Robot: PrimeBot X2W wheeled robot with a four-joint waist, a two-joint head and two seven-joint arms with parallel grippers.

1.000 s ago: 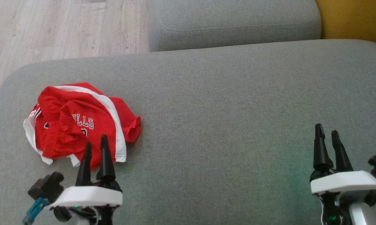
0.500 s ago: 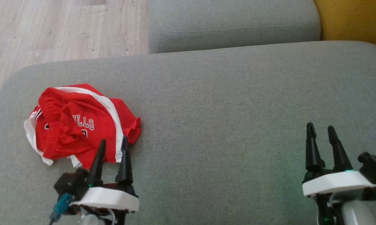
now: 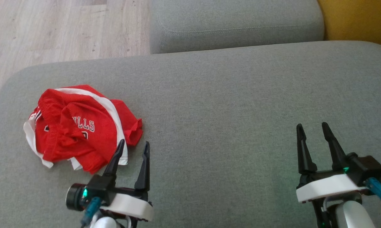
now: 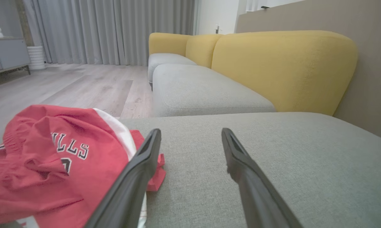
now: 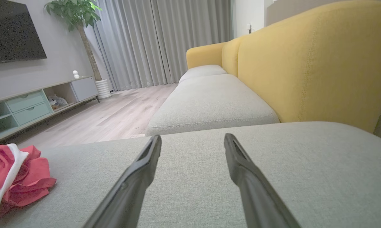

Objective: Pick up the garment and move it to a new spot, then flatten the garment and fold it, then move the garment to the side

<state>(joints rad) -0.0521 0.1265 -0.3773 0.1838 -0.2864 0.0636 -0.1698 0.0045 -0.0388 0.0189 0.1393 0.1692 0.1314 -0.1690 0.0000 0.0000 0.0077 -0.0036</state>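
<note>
Red garment [image 3: 82, 133] ungripped; left jaws, right jaws wide, empty.

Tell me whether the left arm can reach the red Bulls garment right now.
Probably yes: the open left end effector sits just beside the red Bulls garment, with only grey sofa cushion between them.

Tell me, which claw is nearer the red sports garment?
The left gripper, beside the red sports garment; the right gripper is far across the grey cushion.
</note>
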